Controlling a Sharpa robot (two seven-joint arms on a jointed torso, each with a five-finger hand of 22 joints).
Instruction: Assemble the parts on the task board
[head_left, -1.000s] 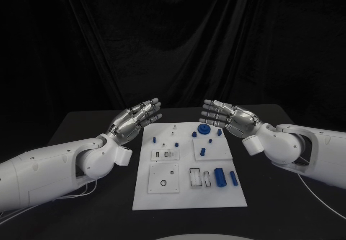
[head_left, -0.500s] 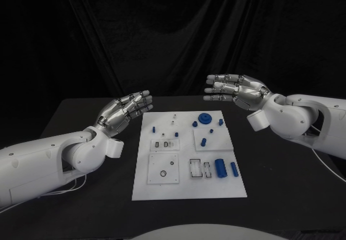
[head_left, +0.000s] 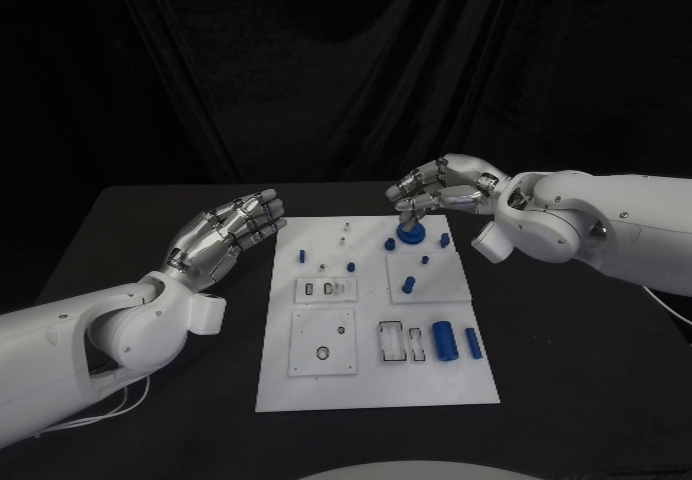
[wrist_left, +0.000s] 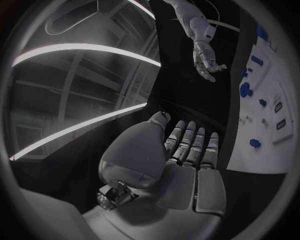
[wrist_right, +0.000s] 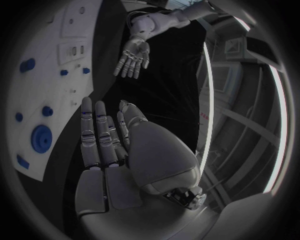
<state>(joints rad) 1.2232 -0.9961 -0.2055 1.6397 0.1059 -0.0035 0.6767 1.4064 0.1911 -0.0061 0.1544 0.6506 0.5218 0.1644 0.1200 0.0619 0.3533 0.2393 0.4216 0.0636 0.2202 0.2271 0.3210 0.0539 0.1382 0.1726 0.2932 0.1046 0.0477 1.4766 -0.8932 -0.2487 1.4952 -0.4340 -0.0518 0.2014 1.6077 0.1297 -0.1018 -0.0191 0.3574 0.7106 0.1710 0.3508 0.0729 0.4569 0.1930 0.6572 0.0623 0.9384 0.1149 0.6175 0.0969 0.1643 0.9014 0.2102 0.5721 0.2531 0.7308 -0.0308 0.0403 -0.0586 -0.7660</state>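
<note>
The white task board (head_left: 372, 385) lies in the middle of the black table. Blue parts sit on it: a round disc (head_left: 410, 234) at the far end, small pegs (head_left: 408, 284) mid-board, two cylinders (head_left: 444, 340) near the right edge. My right hand (head_left: 440, 187) hovers well above and behind the disc, fingers bent down, holding nothing. In the right wrist view the right hand (wrist_right: 103, 145) has the disc (wrist_right: 41, 138) beside its fingertips. My left hand (head_left: 225, 235) floats open beside the board's far left corner, fingers straight. In the left wrist view the left hand (wrist_left: 187, 160) is empty.
Recessed white plates with slots (head_left: 326, 290) and a square plate (head_left: 323, 342) occupy the board's left half. Bare black table (head_left: 577, 340) surrounds the board. A dark curtain hangs behind the table.
My right hand has swung inward and down from beyond the board's far right corner to over the blue disc, its fingers bending. The left hand has stayed open beside the board.
</note>
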